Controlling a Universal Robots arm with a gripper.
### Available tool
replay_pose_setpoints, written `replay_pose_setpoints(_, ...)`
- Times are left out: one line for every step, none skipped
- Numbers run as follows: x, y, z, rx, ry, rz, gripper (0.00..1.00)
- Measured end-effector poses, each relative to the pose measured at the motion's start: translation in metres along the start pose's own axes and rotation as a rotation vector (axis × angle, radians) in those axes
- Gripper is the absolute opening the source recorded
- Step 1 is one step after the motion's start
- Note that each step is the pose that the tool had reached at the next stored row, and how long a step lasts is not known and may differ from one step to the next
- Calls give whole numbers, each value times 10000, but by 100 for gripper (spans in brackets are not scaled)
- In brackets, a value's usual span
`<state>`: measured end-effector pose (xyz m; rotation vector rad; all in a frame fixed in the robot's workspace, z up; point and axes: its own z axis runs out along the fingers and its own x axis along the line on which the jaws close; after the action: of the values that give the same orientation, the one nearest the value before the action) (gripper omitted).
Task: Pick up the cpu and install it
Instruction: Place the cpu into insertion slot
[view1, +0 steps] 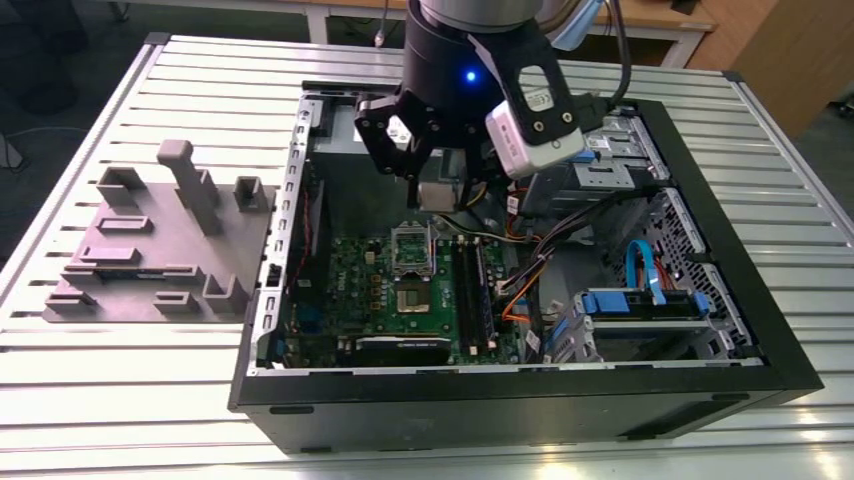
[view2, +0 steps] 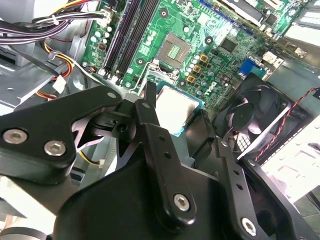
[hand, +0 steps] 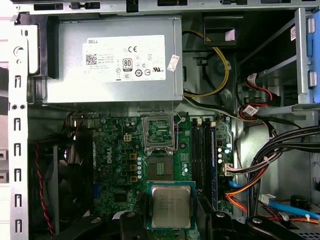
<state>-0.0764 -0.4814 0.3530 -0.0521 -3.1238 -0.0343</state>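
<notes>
Hanging straight down into the open computer case (view1: 534, 410), the arm (view1: 467, 50) has its gripper (hand: 171, 222) pinched on the cpu (hand: 171, 205). The black fingers (view2: 152, 135) clamp two opposite edges, so the chip sits flat with its metal lid up, clear of the board. It's a silvery square with a thin blue-green rim, pretty clean looking. Just past it is the green motherboard (hand: 120, 165), where the bare socket (hand: 160, 167) shows its grid of contacts and the metal bracket (hand: 160, 129) is swung open beyond that. Black memory slots (hand: 202, 150) run alongside. Further back sits the boxy grey power supply (hand: 115, 60), with yellow cables (hand: 227, 70) curling beside it. In the exterior view the case rests on a ribbed aluminium table (view1: 134, 400), and a grey moulded parts holder (view1: 147, 250) sits on the exterior view's left.
</notes>
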Motion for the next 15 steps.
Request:
replay_pose_setpoints(0, -1, 3, 0, 0, 0, 47)
replay_pose_setpoints(0, -3, 6, 1, 0, 0, 47)
replay_pose_setpoints(-1, -3, 10, 1, 0, 0, 47)
replay_pose_setpoints(0, -4, 13, 4, 0, 0, 47)
replay_pose_setpoints(-1, -5, 14, 6, 1, 0, 47)
replay_pose_setpoints(-1, -5, 17, 4, 0, 0, 47)
replay_pose_setpoints(-1, -5, 17, 5, 0, 0, 47)
replay_pose_setpoints(-1, -5, 17, 4, 0, 0, 47)
replay_pose_setpoints(-1, -5, 19, 4, 0, 0, 47)
replay_pose_setpoints(-1, -5, 20, 3, -1, 0, 47)
replay_pose_setpoints(-1, -6, 23, 3, -1, 0, 47)
replay_pose_setpoints(-1, -9, 27, 1, -1, -1, 47)
replay_pose_setpoints(-1, -12, 30, 3, -1, -1, 47)
replay_pose_setpoints(-2, -17, 34, 4, 0, -1, 47)
replay_pose_setpoints(-2, -23, 39, 4, 0, -1, 47)
